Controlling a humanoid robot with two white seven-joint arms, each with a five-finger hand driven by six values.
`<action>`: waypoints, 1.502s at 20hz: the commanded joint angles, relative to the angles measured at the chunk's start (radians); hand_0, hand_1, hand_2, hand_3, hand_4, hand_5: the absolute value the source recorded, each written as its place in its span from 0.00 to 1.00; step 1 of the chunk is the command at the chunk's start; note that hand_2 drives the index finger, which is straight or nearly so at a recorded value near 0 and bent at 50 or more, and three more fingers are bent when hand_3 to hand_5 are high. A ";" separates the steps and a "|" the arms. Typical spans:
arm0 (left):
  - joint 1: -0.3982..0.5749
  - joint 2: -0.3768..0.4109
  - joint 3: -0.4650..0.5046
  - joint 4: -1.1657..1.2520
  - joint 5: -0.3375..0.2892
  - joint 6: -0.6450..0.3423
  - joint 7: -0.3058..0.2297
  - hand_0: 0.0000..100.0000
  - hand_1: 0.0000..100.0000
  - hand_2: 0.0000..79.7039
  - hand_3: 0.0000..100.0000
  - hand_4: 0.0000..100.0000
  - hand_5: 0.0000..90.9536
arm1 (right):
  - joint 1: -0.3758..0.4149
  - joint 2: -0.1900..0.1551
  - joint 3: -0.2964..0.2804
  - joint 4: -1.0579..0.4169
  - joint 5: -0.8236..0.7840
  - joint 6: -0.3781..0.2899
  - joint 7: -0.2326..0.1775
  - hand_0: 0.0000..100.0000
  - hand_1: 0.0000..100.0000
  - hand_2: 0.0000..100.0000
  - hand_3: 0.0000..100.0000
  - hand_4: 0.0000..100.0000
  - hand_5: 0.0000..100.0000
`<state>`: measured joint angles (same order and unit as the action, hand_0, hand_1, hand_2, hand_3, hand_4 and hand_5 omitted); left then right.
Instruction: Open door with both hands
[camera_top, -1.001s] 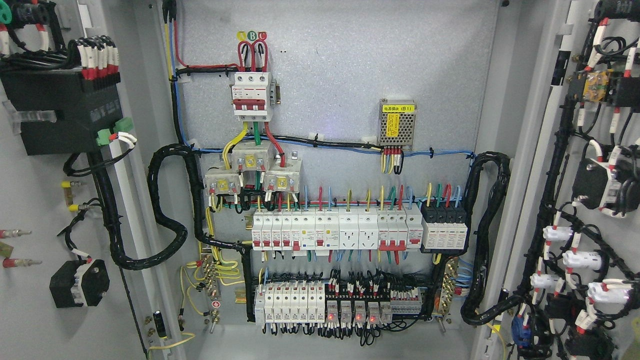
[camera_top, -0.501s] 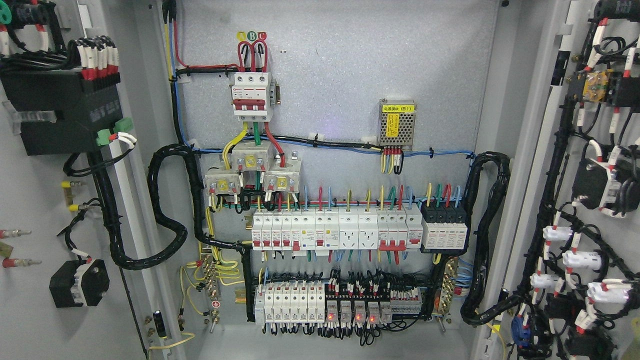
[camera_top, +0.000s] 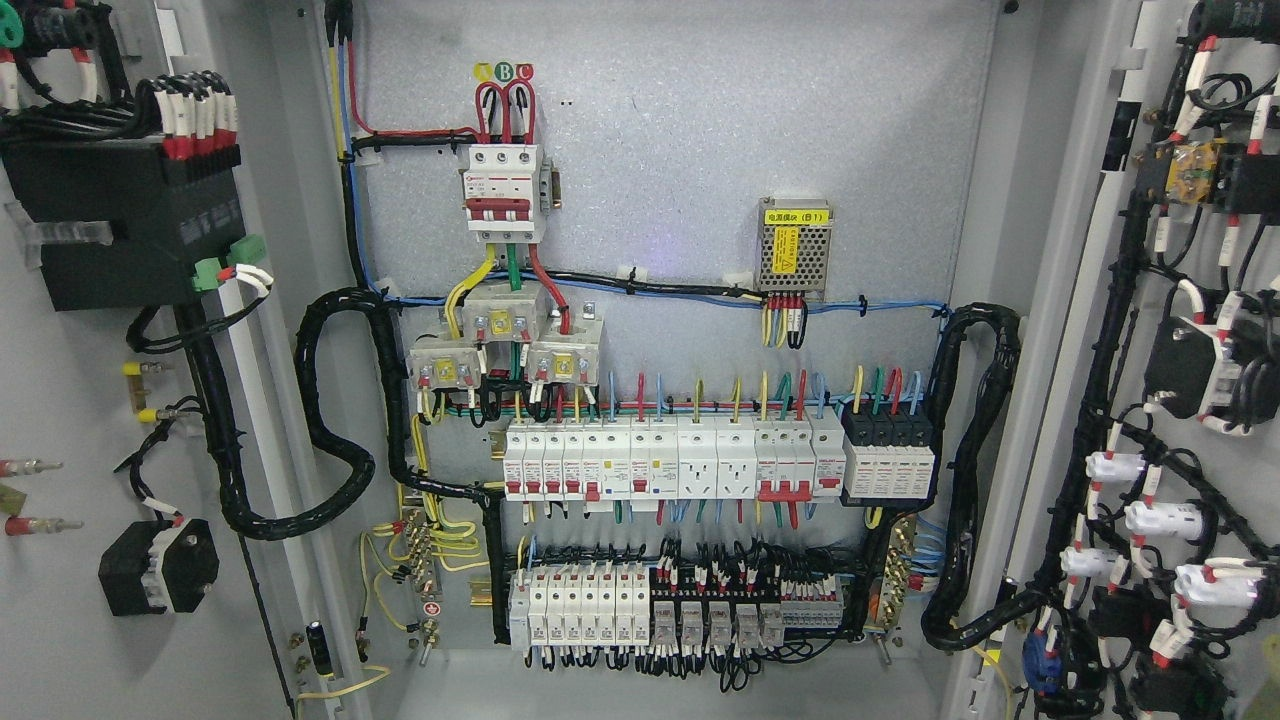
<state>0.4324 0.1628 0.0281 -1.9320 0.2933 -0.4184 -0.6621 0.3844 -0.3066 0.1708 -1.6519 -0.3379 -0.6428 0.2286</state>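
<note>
An electrical cabinet fills the head view with both doors swung wide. The left door (camera_top: 70, 620) shows its inner face at the picture's left, carrying a black module (camera_top: 120, 225) and wiring. The right door (camera_top: 1240, 480) shows its inner face at the right edge, with black and white components and cable looms. Between them the grey back panel (camera_top: 700, 150) holds a red three-pole breaker (camera_top: 503, 190), a row of white breakers (camera_top: 670, 460) and a lower row of relays (camera_top: 690, 620). Neither hand nor arm shows anywhere.
Thick black cable looms (camera_top: 330, 420) hang at the left hinge side, and another loom (camera_top: 975, 470) hangs at the right hinge side. A small meshed power supply (camera_top: 795, 250) sits at the panel's upper right. Yellow wires (camera_top: 430, 540) run at the lower left.
The small red lights on the lower relay row have gone out. Doors and camera view have not moved.
</note>
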 joint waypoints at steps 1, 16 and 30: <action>0.002 0.058 0.196 -0.055 0.078 0.015 -0.037 0.30 0.00 0.04 0.03 0.04 0.00 | 0.007 -0.003 -0.050 0.040 -0.006 -0.012 -0.002 0.22 0.00 0.00 0.00 0.00 0.00; 0.032 0.115 0.424 0.021 0.273 0.095 -0.134 0.30 0.00 0.03 0.03 0.04 0.00 | 0.034 -0.014 -0.085 0.078 -0.078 -0.043 0.006 0.22 0.00 0.00 0.00 0.00 0.00; 0.017 0.150 0.536 0.175 0.409 0.147 -0.248 0.30 0.00 0.03 0.03 0.04 0.00 | 0.036 -0.052 -0.109 0.077 -0.136 -0.043 0.060 0.22 0.00 0.00 0.00 0.00 0.00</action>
<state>0.4729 0.2715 0.4677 -1.8619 0.6626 -0.2832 -0.9047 0.4208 -0.3378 0.0796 -1.5823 -0.4354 -0.6865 0.2630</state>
